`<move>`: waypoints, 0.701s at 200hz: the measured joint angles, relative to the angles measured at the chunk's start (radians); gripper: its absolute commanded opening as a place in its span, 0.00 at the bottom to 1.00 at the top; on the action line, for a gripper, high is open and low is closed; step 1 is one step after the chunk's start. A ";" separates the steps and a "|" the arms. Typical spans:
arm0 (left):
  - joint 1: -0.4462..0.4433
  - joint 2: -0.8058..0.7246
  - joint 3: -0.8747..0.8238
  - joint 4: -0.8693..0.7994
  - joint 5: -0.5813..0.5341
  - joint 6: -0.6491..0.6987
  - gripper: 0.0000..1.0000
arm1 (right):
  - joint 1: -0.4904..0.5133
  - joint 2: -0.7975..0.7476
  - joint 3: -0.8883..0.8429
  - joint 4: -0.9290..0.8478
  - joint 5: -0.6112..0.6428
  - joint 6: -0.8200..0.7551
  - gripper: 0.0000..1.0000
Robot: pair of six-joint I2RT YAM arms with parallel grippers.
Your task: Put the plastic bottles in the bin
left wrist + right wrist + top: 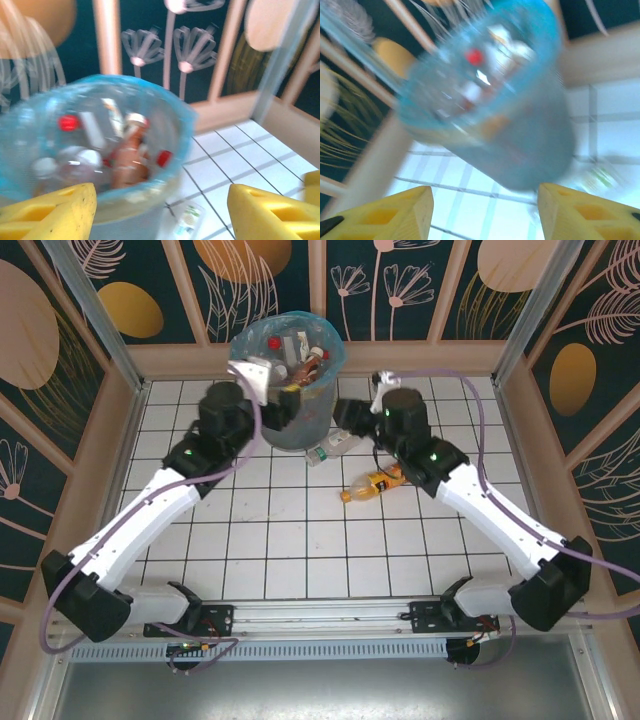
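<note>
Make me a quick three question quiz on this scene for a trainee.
1. True or false: the left gripper and the right gripper are both open.
2. How many bottles lie on the tiles outside the bin?
3. The orange bottle lies: A in the bin, B on the tiles, C between the left fingers.
Key: true; two, the orange one and a clear bottle by the bin; B.
</note>
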 measured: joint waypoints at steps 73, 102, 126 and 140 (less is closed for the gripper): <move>-0.233 0.307 0.048 0.005 0.038 0.045 0.73 | -0.300 -0.224 -0.246 -0.343 0.055 0.121 0.65; -0.247 0.515 0.232 -0.081 0.089 0.060 0.75 | -0.454 -0.251 -0.256 -0.438 0.050 0.064 0.65; -0.247 0.676 0.381 -0.143 0.106 0.076 0.76 | -0.564 -0.290 -0.292 -0.462 0.041 0.018 0.65; -0.247 0.758 0.457 -0.177 0.121 0.082 0.77 | -0.588 -0.317 -0.324 -0.464 0.025 0.000 0.65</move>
